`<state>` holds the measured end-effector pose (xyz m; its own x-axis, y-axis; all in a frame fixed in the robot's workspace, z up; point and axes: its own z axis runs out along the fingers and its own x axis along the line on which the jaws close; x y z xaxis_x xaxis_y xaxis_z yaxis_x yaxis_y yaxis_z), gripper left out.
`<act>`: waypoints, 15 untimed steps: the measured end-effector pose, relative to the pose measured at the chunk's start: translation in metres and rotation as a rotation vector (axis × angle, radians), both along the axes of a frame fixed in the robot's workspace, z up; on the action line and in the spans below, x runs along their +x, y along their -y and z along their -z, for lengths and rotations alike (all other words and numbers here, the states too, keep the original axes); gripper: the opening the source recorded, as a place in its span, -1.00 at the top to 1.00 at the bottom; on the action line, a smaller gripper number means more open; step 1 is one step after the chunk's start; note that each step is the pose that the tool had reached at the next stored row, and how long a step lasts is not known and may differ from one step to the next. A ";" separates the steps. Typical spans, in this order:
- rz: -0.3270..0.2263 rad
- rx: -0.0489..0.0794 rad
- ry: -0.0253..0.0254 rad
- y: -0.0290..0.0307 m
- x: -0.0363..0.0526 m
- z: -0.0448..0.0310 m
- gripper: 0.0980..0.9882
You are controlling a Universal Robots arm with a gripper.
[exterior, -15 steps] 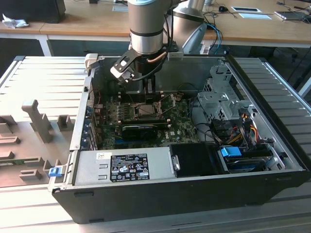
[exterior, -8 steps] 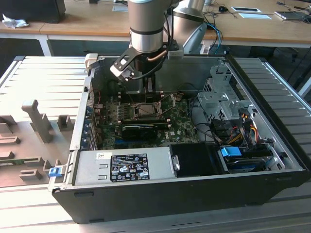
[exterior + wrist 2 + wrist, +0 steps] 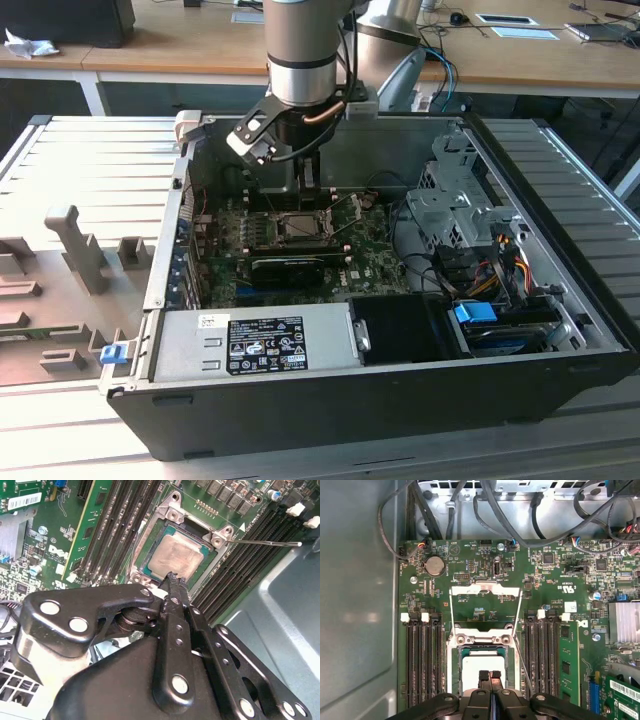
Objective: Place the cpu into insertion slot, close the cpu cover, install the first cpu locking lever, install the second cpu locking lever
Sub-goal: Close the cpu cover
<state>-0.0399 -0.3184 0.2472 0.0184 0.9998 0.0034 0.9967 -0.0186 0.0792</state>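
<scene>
Slatted bench (image 3: pixel 60 150), open computer case (image 3: pixel 300 405) mid-frame in exterior view: cpu (image 3: pixel 482 666) seated in slot (image 3: pixel 452 675), cover (image 3: pixel 485 589) raised; hand (image 3: pixel 490 676) narrow, empty, over it; cpu judged light, stiff, fragile, so hold by edges.

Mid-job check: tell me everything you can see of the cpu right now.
The cpu is a thin square chip with a pale silvery-grey metal face and a narrow green border. It lies flat and face up in the insertion slot. Nothing covers it, as the cpu cover is swung open. In both wrist views the gripper stands over one edge of it with its fingers together. Whether the tips touch the face I cannot tell.
</scene>
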 end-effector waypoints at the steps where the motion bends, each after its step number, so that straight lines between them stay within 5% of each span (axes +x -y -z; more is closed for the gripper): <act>1: 0.000 0.000 0.0000 0.0000 0.0000 -0.0003 0.98; 15: 0.000 0.000 0.0000 0.0000 0.0000 -0.0049 0.98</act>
